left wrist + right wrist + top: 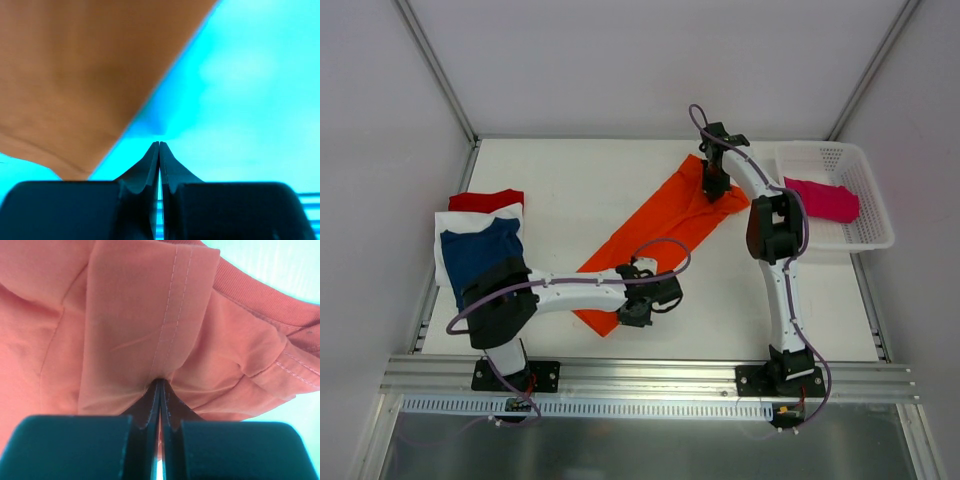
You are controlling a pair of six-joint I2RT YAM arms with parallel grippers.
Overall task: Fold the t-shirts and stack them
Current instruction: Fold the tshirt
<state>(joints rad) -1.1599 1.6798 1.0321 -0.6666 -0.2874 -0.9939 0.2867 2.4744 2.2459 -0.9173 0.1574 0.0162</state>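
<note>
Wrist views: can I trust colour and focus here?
Left wrist: heavy cyan cast on the table, orange shirt looks brownish and blurred; right wrist: shirt reads salmon, its stitching sharp, same cyan tint at the corners; top view: even light, soft shadows, natural colours.

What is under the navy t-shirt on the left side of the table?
A white t-shirt lies directly under the navy t-shirt, with a red t-shirt showing beyond its far edge. The left arm covers the pile's near corner; anything deeper is hidden.

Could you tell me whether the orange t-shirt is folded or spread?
Partly folded: the orange t-shirt lies as a long narrow strip.
</note>
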